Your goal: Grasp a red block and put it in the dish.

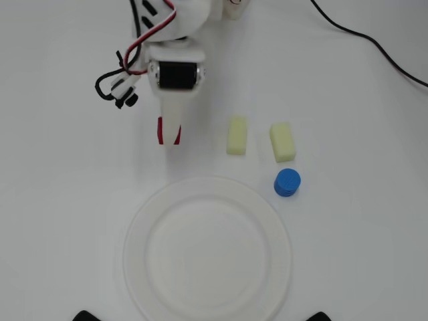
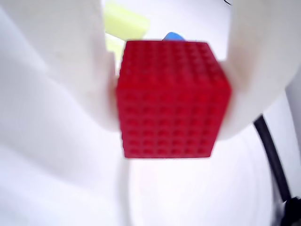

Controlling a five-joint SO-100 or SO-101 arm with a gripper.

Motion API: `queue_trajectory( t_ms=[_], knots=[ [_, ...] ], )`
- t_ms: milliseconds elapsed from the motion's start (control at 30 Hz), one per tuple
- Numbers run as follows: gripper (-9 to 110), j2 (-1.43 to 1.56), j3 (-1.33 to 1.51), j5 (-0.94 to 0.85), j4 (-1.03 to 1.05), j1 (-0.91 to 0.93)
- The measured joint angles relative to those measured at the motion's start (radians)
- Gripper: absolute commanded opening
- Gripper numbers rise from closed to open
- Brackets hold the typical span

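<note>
The red block (image 1: pixel 160 131) shows only as red slivers on either side of the white finger in the overhead view, above the dish's (image 1: pixel 144 221) far-left rim. My gripper (image 1: pixel 169 137) points down toward the dish. In the wrist view the studded red block (image 2: pixel 171 99) fills the centre, pressed between the white left finger (image 2: pixel 70 61) and the right finger (image 2: pixel 258 61). My gripper (image 2: pixel 171 108) is shut on it. A pale curved surface, apparently the dish (image 2: pixel 197 197), lies blurred below.
Two pale yellow oblong blocks (image 1: pixel 237 135) (image 1: pixel 282 141) lie right of the gripper, with a blue cylinder (image 1: pixel 287 182) below them near the dish's rim. A black cable (image 1: pixel 374 43) runs across the top right. The wrist view catches a yellow block (image 2: pixel 124 21) and the blue cylinder (image 2: pixel 173 36) behind the cube.
</note>
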Motion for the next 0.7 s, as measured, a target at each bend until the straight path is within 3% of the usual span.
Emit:
queue_trajectory(
  t_ms=[233, 700],
  knots=[
    [0, 0.133, 0.100, -0.077, -0.244, -0.155],
    [0, -0.425, -0.230, -0.017, -0.314, -0.207]
  ],
)
